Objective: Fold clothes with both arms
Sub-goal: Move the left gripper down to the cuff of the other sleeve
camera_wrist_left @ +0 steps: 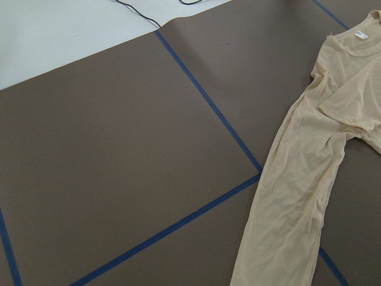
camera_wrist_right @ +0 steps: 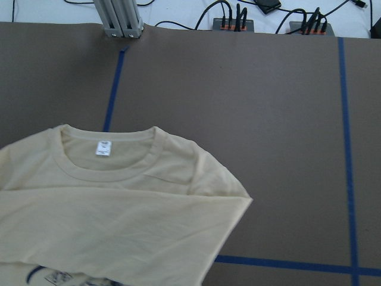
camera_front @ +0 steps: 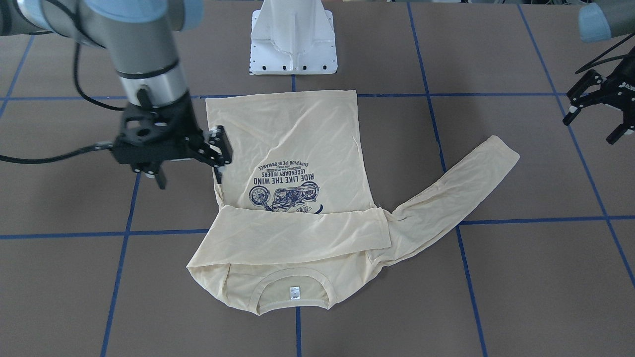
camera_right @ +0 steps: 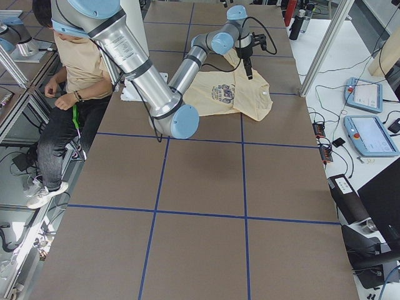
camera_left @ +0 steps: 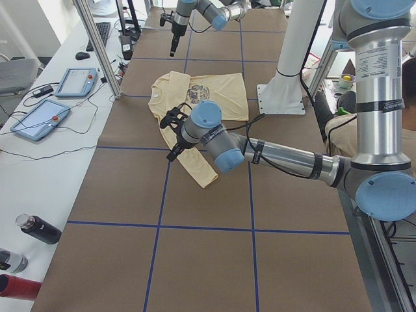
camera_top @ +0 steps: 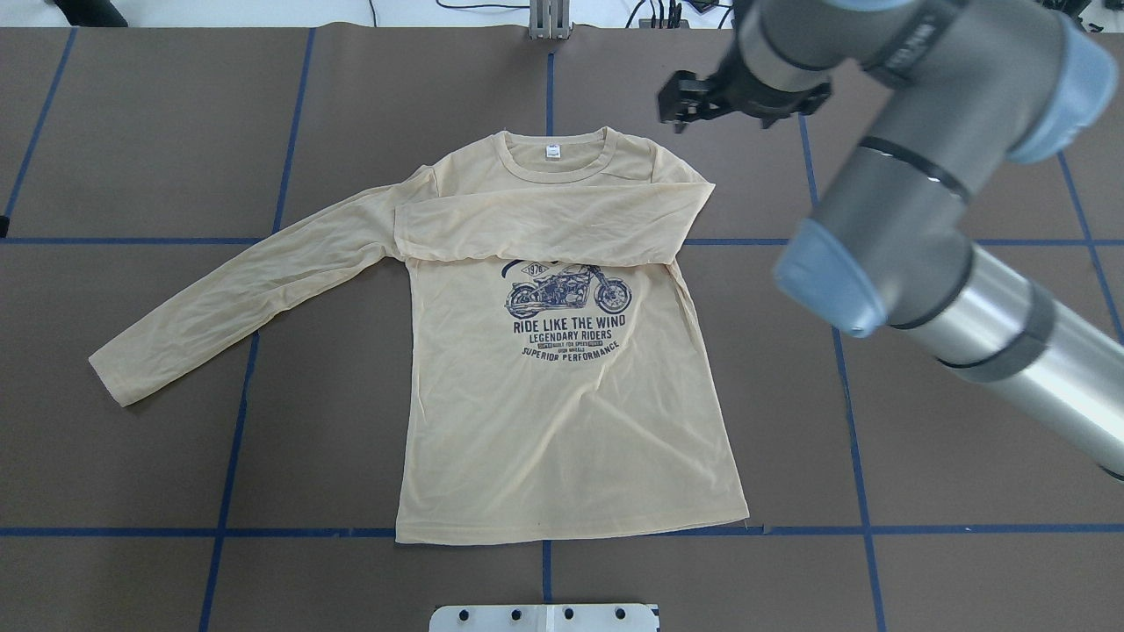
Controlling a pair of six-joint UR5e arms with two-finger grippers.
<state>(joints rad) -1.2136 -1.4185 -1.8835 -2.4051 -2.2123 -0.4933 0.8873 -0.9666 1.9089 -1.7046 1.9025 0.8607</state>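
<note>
Pale cream-yellow long-sleeved T-shirt (camera_top: 562, 421) is held by neither tool. The black two-finger right gripper (camera_front: 191, 171) and left gripper (camera_front: 590, 130) hang empty, jaws spread. The garment lies print-up, mid-way along the brown taped table (camera_top: 158, 132). One sleeve (camera_top: 544, 228) is folded across the chest; the outstretched sleeve (camera_top: 237, 298) remains. Judgement: the left gripper should pinch the cuff, lift it low and lay it level across the chest.

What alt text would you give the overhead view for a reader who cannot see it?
A cream long-sleeved T-shirt lies print-up on a brown table, one sleeve folded across its chest, the other stretched out leftward. The right arm reaches in from the right, its gripper near the collar.
</note>
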